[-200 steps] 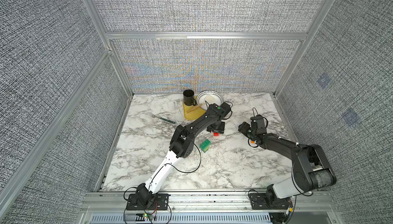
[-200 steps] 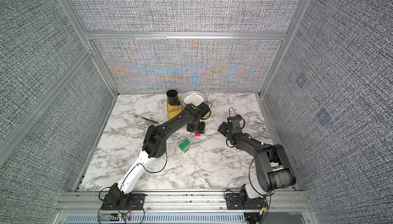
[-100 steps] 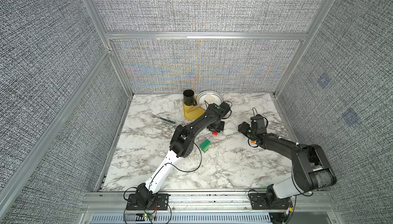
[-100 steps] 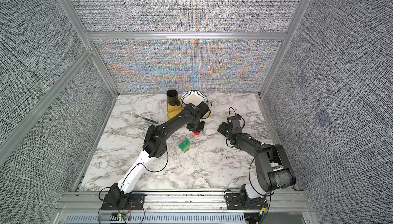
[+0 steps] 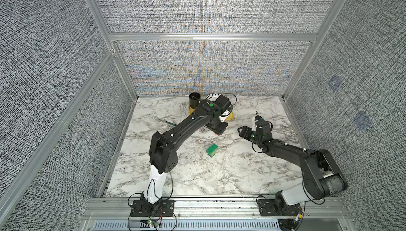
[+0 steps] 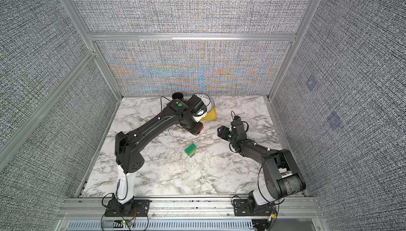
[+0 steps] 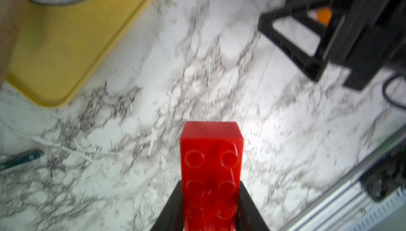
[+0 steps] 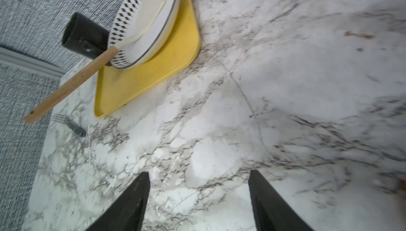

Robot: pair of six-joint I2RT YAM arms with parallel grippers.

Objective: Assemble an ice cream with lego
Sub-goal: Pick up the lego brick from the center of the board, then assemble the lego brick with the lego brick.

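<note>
Left wrist view shows the left gripper clamped on the sides of the long red brick, whose free end pokes out over the marble table. In both top views the partial ice cream, dark green studs over lime-green, sits near that gripper but apart from it. To seat the red layer well, I judge it needs levelling, centring over the dark green studs and pressing straight down. The right gripper stands wide and empty and could brace the stack. A blurred orange brick shows behind its frame.
</note>
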